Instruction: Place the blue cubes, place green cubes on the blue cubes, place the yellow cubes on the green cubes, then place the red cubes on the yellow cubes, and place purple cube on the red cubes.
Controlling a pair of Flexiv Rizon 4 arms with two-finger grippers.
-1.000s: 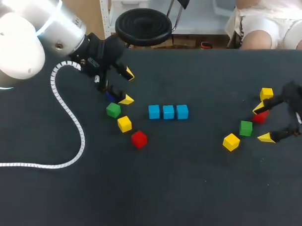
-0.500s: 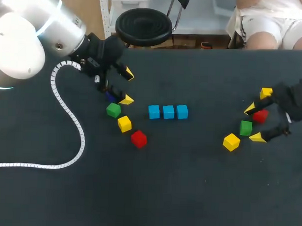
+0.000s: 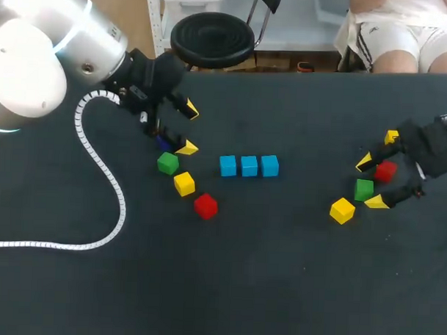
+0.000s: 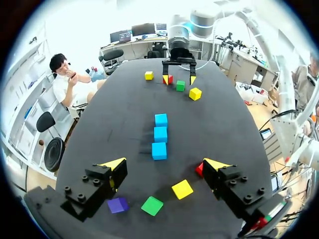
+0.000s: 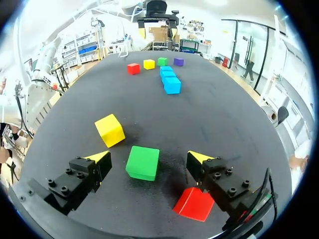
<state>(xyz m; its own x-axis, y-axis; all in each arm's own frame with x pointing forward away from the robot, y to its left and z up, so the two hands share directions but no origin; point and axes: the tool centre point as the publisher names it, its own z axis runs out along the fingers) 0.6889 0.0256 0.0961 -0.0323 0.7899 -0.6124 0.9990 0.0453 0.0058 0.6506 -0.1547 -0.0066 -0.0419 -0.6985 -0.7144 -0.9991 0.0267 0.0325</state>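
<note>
The right claw (image 3: 370,182) stands over the desk (image 3: 278,287) with its fingers spread wide, holding nothing, well out from the right-arm end of the blue row (image 3: 249,165). The right-side green cube (image 3: 364,189) lies between the two yellow tips. In the right wrist view there is open desk on either side of this green cube (image 5: 143,162), so neither finger touches it.

The right-side red cube (image 3: 386,172) sits just beside the green one, on the side away from the blue row. It lies close under one finger, and I cannot tell whether they touch. The right-side yellow cube (image 3: 342,210) is near the green one on the side toward the blue row, ahead of the claw and apart from it. A farther yellow cube (image 3: 391,136) lies beyond the red one, partly hidden by the arm.

The three cubes of the blue row stand with small gaps between them in a straight line, with nothing on top of them.

Off the other end of the blue row, the left claw (image 3: 188,128) is also spread apart and holding nothing. The purple cube (image 4: 118,204) lies beneath one of its fingers. Beside the purple one is the left-side green cube (image 3: 167,163), then the left-side yellow cube (image 3: 184,184). The left-side red cube (image 3: 205,206) is half hidden behind the other finger in the left wrist view. A white coiled cable (image 3: 99,163) trails across the desk farther out on that side.
</note>
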